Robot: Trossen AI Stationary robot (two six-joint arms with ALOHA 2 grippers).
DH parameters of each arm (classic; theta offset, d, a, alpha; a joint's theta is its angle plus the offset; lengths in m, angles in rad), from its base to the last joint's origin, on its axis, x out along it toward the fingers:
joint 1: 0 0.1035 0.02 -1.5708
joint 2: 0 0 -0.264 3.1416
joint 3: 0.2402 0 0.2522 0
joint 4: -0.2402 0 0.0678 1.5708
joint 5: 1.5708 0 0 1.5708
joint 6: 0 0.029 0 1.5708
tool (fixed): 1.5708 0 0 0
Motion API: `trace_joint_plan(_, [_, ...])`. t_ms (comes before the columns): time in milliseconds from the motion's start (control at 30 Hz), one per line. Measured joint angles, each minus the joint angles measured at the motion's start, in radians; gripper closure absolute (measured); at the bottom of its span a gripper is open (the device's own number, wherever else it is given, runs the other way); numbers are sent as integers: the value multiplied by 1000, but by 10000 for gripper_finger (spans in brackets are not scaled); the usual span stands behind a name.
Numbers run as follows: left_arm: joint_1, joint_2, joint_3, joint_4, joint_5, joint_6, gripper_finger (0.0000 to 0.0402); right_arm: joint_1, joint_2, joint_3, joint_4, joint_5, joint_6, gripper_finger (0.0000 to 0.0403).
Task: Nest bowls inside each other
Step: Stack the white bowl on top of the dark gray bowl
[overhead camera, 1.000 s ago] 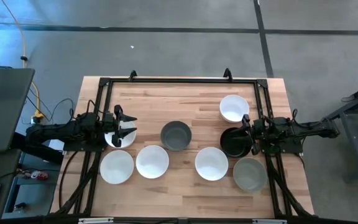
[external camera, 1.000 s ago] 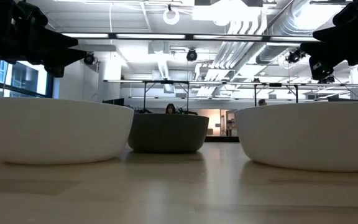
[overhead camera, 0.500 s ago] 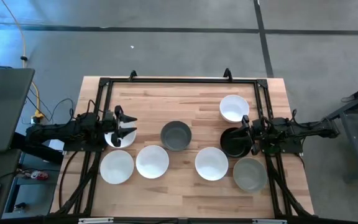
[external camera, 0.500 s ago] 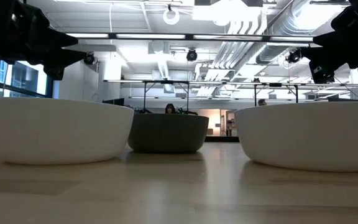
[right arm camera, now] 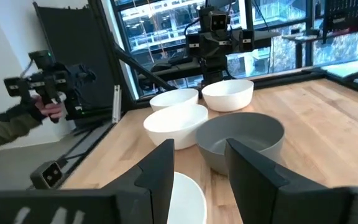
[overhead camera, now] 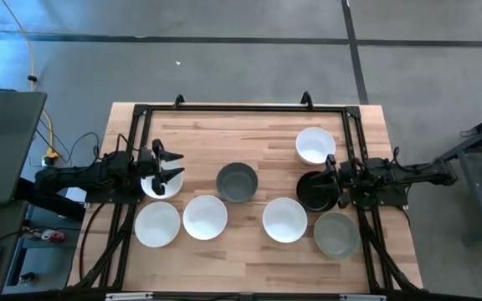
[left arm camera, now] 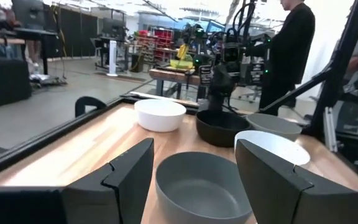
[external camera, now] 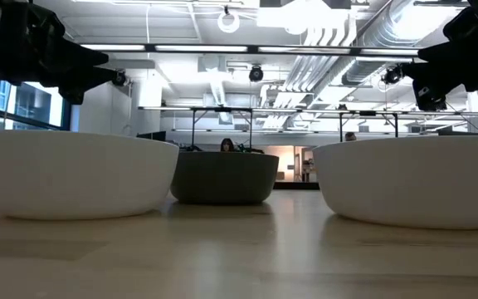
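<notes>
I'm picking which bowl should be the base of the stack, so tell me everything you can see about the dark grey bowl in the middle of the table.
The dark grey bowl is round, smooth and matte, with a plain rim and a flat inner bottom. It stands upright and empty near the middle of the wooden table, apart from every other bowl. Nothing touches it. In the left wrist view it sits right ahead of the left gripper, whose jaws are open.

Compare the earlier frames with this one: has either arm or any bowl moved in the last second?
Almost nothing. The left gripper shifted very slightly over the white bowl at the table's left edge, jaws open throughout. The right gripper stayed over the black bowl. Nothing was grasped or released, and all the bowls, including the grey bowl, kept their places.
</notes>
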Motion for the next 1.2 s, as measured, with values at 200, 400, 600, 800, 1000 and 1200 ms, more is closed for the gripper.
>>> trace_joint_plan(200, [0, 0, 0, 0, -1, 59, 186, 0, 0, 0, 1, 16, 0, 267])
trace_joint_plan(400, [0, 0, 0, 0, 11, -34, 186, 0, 0, 0, 4, 21, 138, 267])
trace_joint_plan(600, [-1, 0, 0, -2, 84, -88, 186, 0, 0, 17, 33, 24, 270, 267])
trace_joint_plan(800, [0, 0, 0, 25, 86, -63, 186, -1, 4, 82, 34, 25, 180, 267])
trace_joint_plan(1000, [0, 0, 0, 100, 79, -64, 186, -1, 74, 276, -169, 330, 221, 267])
trace_joint_plan(1200, [0, 0, 0, 106, 73, -80, 186, -1, 231, 576, -553, 660, 370, 267])
